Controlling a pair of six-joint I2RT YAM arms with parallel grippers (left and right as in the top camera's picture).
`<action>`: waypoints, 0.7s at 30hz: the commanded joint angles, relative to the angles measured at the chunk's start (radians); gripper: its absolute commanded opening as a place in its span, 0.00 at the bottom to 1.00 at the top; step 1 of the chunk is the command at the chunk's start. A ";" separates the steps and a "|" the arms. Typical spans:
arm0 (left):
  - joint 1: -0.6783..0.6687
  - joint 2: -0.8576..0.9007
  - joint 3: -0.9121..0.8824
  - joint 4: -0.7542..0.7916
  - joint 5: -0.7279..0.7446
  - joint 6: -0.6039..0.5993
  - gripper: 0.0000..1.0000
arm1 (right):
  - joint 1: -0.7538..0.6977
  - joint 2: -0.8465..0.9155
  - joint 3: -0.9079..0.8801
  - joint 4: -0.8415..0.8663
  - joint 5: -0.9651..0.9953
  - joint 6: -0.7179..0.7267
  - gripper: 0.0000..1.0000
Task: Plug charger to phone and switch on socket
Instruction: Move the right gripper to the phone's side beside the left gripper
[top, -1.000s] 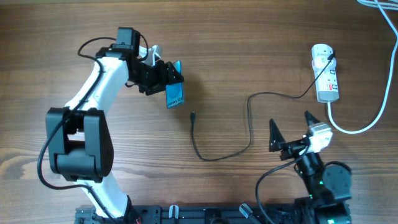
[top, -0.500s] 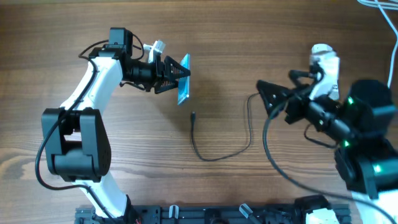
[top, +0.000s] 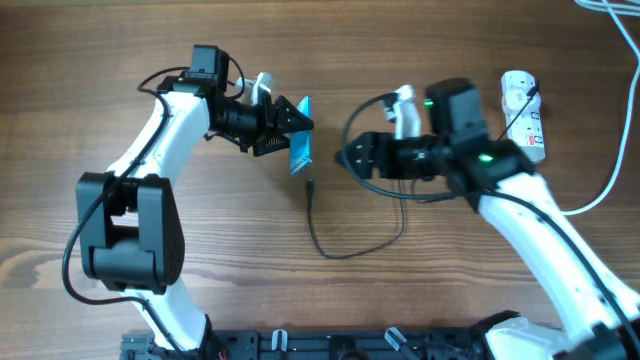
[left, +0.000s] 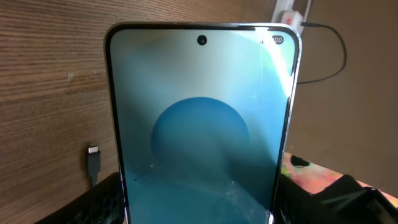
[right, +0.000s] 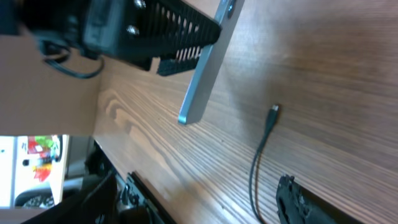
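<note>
My left gripper (top: 287, 127) is shut on the phone (top: 300, 155) and holds it on edge above the table. The phone's turquoise screen with a darker oval fills the left wrist view (left: 199, 118). In the right wrist view the phone shows as a thin edge (right: 202, 68). The charger is a thin black cable (top: 350, 248) whose plug tip (top: 310, 185) lies on the wood just below the phone. The tip also shows in both wrist views (left: 93, 158) (right: 273, 112). My right gripper (top: 348, 158) is open and empty, hovering right of the phone and above the cable. The white socket (top: 522, 115) lies at the far right.
A thick white cord (top: 605, 195) runs from the socket along the right edge. The black cable loops across the middle of the wooden table (top: 200, 270) and runs up to the socket. The arm bases stand at the front edge.
My right arm has swung from the front right to the table's middle, ending near the phone and plug tip. My left gripper has carried the phone slightly right.
</note>
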 joint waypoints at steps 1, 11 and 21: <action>-0.031 -0.023 -0.004 0.013 -0.062 -0.043 0.68 | 0.071 0.084 0.018 0.076 0.045 0.097 0.81; -0.039 -0.023 -0.004 0.019 -0.072 -0.046 0.70 | 0.167 0.266 0.018 0.267 0.159 0.176 0.71; -0.039 -0.023 -0.004 0.025 -0.072 -0.038 0.73 | 0.167 0.270 0.018 0.336 0.200 0.241 0.37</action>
